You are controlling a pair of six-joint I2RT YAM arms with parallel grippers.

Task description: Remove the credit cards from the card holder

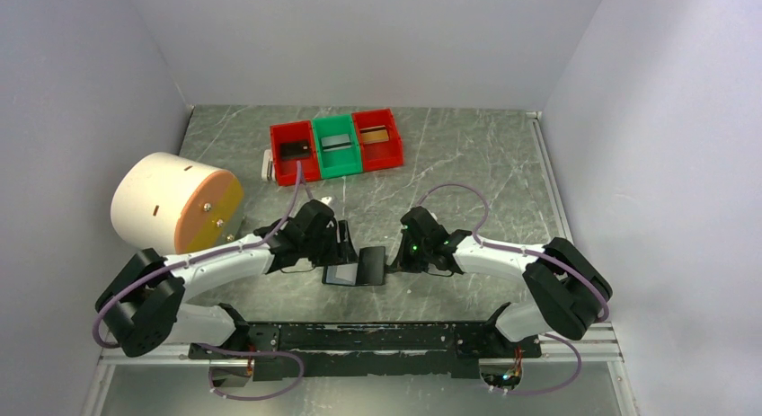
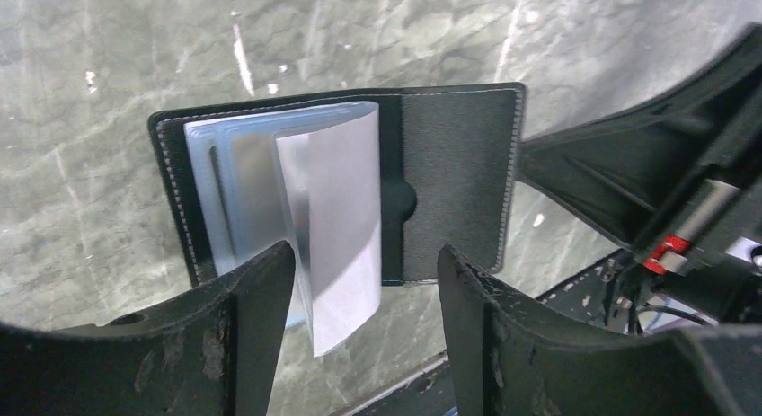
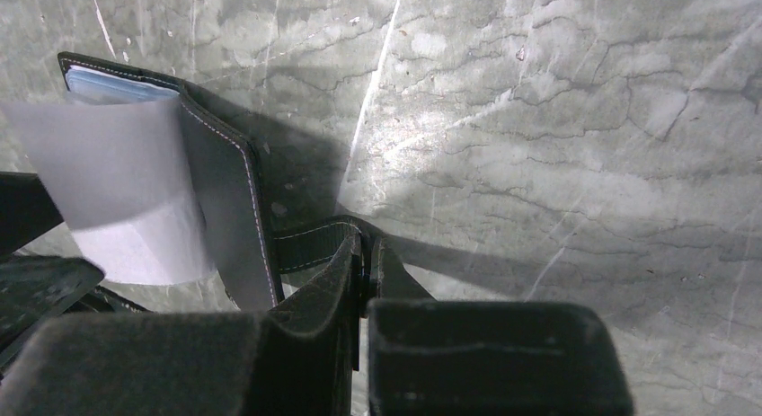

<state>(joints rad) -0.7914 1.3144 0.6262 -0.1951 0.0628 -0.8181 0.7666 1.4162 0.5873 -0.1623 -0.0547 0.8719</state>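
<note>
Card holder [image 2: 458,178] open; glossy sleeve [image 2: 337,218] hides its pockets.

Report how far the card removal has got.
Looks done: three cards lie in the bins, a dark card, a grey card and a tan card. In hand: the right gripper is shut on the snap tab of the open card holder, and the open left gripper straddles a raised clear sleeve. Left: checking the remaining pockets; whether any card is inside cannot be seen.

Right claw [image 3: 367,259] clamps tab [image 3: 305,243] of card holder [image 3: 223,196].
</note>
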